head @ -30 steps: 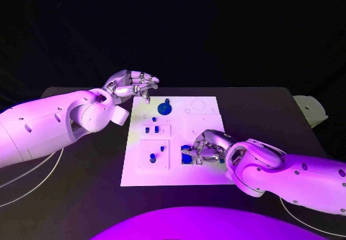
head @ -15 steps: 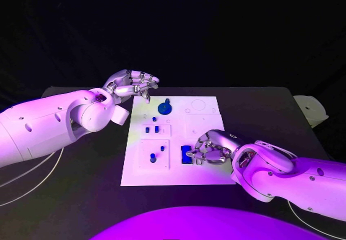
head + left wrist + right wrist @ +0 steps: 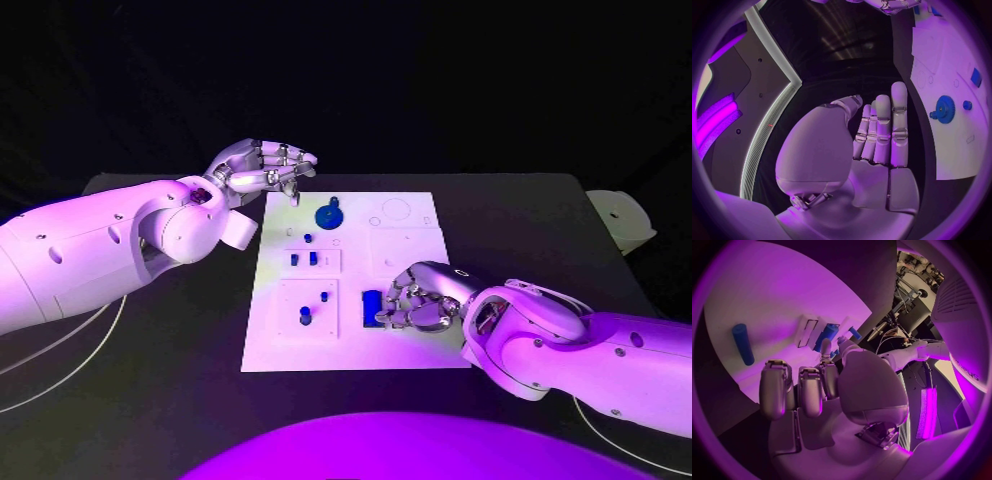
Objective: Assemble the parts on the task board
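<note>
White task board (image 3: 418, 240) mid-table; small blue parts (image 3: 330, 215) on it.

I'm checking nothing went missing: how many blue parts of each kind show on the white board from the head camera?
Blue gear: 1
Small blue knob beside it: 1
Long blue bar: 1
Small blue pegs: 5
Total: 8 seen; the right hand may hide more.

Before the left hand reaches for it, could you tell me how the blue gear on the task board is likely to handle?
The blue gear looks rigid and probably light. Lying flat on the task board, it seems unlikely to roll. Its toothed rim should give fingers some purchase, though its low profile may make lifting fiddly.
</note>
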Robot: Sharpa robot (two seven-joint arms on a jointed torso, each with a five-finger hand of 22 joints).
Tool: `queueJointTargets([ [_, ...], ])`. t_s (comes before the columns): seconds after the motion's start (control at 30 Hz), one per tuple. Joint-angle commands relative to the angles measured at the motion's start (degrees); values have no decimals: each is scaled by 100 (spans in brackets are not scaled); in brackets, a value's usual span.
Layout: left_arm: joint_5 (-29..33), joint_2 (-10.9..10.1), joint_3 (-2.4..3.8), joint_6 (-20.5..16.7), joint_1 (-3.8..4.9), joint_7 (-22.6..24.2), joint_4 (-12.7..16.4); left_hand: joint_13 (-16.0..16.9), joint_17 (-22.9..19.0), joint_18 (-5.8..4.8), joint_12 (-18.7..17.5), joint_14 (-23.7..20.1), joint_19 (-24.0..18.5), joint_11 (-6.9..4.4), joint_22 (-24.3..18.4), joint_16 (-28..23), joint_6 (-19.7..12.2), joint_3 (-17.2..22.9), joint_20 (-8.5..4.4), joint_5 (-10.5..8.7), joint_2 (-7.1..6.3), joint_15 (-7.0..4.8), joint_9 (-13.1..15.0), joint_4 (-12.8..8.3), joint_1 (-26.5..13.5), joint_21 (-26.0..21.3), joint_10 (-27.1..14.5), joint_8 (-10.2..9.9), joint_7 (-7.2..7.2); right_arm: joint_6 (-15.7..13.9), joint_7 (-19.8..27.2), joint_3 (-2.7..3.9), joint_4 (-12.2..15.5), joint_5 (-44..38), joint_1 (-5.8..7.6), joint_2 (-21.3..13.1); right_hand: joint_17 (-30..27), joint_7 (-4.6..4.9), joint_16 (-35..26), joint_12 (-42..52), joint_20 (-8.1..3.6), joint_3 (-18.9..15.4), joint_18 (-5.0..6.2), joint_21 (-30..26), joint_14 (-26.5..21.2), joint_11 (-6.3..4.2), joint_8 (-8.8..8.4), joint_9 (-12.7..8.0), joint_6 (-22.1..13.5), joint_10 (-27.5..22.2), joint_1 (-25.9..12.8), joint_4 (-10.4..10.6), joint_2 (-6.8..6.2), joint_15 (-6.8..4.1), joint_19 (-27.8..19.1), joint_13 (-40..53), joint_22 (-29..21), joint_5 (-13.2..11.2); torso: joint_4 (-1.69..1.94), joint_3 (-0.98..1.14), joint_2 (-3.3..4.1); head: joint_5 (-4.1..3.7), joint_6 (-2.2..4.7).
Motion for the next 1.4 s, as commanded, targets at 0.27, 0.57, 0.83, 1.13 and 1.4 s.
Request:
queueJointTargets([
  [0.27,32,15,3,82,3,44,11,12,7,35,49,-43,-11,11,2,14,-41,45,42,1,2,17,14,-14,-73,-28,-39,40,-6,62,-214,-2,-244,-217,-20,219,1080,-19,18,-3,-39,158,-40,-22,512,-39,6,-37,-29,13,234,-53,-28,-32,331,477,703,-31,-2,-1,8,-4,-2],
  [0.57,32,11,3,84,3,44,9,12,7,35,50,-43,-11,11,2,14,-41,47,42,1,3,17,15,-16,-73,-29,-39,41,-6,-84,-206,-2,-223,-282,-24,170,1075,-20,15,6,-41,195,-41,-19,511,-41,10,-43,-17,20,243,-38,-8,-34,332,486,707,-24,-4,-1,0,2,-2],
  [0.83,32,7,3,84,3,41,6,12,7,35,50,-43,-11,11,2,14,-41,47,42,1,3,17,15,-16,-73,-29,-39,41,-6,-593,335,1,-8,-13,-8,-122,1017,9,-15,-119,-36,180,-22,-114,499,-19,-8,-66,-56,-40,153,54,-86,-20,311,403,649,-29,-6,-7,-3,-10,10],
  [1.13,32,3,2,90,3,44,12,12,7,35,50,-43,-11,11,2,14,-41,47,42,1,3,17,15,-16,-73,-29,-39,41,-6,-255,505,11,64,155,181,-832,908,188,-77,-458,51,226,10,-311,472,131,-278,-226,-363,-232,134,152,-228,100,259,187,534,-18,1,-18,-3,-117,39],
  [1.4,32,-19,1,115,3,60,55,14,7,35,55,-45,-11,12,2,14,-44,50,42,0,-1,17,19,-21,-79,-30,-42,43,-6,113,279,-2,181,-293,188,-1411,931,244,-67,-507,95,144,5,-294,476,181,-365,-264,-448,-262,71,223,-316,144,263,158,553,38,-25,3,0,-180,36],
])
